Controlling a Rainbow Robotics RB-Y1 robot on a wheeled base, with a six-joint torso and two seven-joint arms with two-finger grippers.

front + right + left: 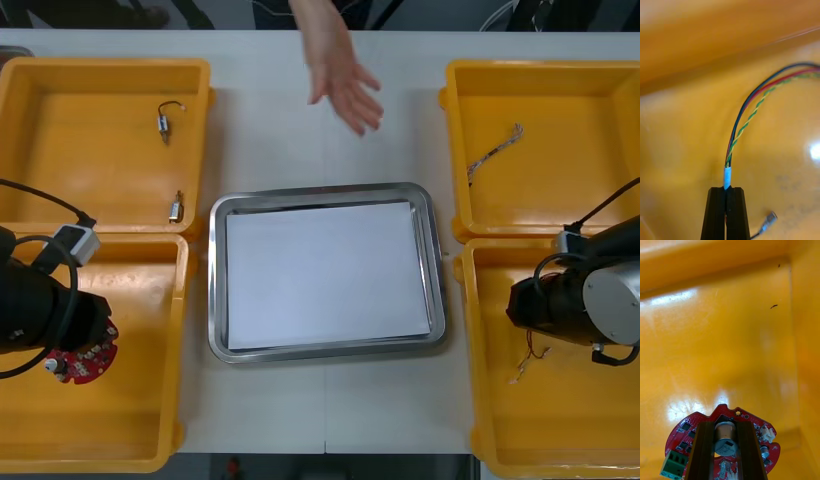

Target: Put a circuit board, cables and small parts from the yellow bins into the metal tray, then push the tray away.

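2 grippers have something in hand for you: your left gripper [725, 426] is in the near left yellow bin [100, 435], its fingers closed on a silver cylinder [725, 437] that stands on the round red circuit board [88, 362]. Your right gripper [726, 189] is in the near right yellow bin [560, 440], fingers pinched almost together on the white sleeve [727, 178] of a black, red and yellow cable [748, 118]. You see the metal tray [325, 192] between the bins, white inside.

Light table [270, 130], bearing a tray [320, 191] at centre, white inside; two left bins [90, 150] and two right bins [560, 110] flanking it closely.
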